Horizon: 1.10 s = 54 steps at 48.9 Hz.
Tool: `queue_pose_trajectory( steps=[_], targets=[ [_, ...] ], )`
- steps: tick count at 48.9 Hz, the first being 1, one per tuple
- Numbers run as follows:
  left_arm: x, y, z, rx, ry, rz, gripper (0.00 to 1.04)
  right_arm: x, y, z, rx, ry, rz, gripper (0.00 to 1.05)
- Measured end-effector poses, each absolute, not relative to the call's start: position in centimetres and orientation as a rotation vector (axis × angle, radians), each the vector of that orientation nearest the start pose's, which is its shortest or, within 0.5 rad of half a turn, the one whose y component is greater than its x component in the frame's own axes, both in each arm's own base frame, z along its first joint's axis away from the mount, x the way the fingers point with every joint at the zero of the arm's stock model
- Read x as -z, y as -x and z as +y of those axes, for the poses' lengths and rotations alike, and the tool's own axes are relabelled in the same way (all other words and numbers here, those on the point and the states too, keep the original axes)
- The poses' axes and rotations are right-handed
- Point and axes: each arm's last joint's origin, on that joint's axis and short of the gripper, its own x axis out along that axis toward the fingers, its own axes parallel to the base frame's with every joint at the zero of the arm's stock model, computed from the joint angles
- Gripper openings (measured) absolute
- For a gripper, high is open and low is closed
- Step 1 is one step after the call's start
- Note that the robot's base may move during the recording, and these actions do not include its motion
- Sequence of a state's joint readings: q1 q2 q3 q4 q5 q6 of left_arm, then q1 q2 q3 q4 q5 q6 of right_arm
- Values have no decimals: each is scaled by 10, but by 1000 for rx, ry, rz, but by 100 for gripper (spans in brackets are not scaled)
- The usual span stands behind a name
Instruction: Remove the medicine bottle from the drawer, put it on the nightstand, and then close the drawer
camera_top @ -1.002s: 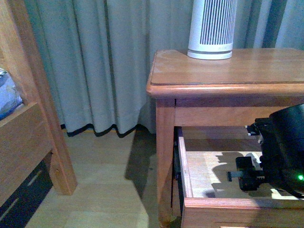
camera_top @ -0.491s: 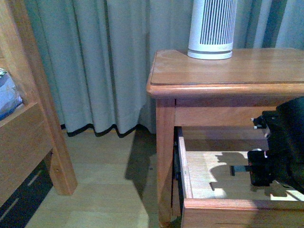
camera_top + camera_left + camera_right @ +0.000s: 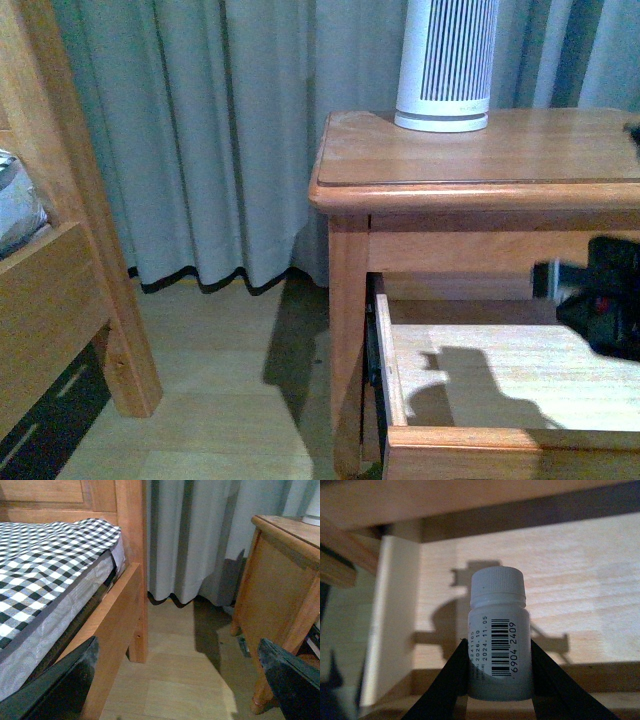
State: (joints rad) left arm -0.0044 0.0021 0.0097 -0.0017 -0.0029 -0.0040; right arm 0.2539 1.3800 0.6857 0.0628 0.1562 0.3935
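Right hand (image 3: 498, 645) clamped on the bottle (image 3: 497, 625), one finger each side of its base, above the pale bottom of the open drawer (image 3: 480, 438); left hand (image 3: 175, 685) wide, empty, over the floor (image 3: 175, 650) between bed (image 3: 50, 555) and nightstand (image 3: 280, 580); farther back, ribbed white cylinder (image 3: 447, 60) on the nightstand top.

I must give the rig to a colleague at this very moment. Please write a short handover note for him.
Left gripper: open, empty, beside the bed frame.
Right gripper: shut on the medicine bottle, above the floor of the open drawer.
The nightstand bears a white ribbed cylinder; the bottle is not on it.
Done: bottle grasped.
Left: set it on the nightstand, then close the drawer.
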Motion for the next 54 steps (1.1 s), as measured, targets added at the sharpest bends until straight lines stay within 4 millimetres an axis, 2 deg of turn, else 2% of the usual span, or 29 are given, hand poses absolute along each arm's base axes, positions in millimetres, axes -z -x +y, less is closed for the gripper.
queue_pose_trajectory(
  steps=[5,11,16,22,29,36,42,46,48,54],
  targets=[
    [-166,-97,0,2,4,-6,98,-230,-267,61,13,-279,528,29],
    [-166,-97,0,2,4,-6,98,-272,-286,46,48,-282,386,29],
    [-166,-97,0,2,4,-6,98,-300,-315,25,123,-272,294,29],
    [-166,-97,0,2,4,-6,98,-314,-354,3,185,-239,270,29],
    [-166,-97,0,2,4,-6,98,-305,-400,-22,275,-205,305,29],
    [-166,-97,0,2,4,-6,98,-273,-438,-44,352,-196,410,29],
    [-166,-97,0,2,4,-6,98,-253,-449,-49,370,-191,471,29],
    [-166,-97,0,2,4,-6,98,-250,-451,-46,363,-180,482,29],
    [-166,-97,0,2,4,-6,98,-250,-451,-44,359,-172,482,33],
    [-166,-97,0,2,4,-6,98,-250,-451,-39,347,-168,482,53]
  ],
)
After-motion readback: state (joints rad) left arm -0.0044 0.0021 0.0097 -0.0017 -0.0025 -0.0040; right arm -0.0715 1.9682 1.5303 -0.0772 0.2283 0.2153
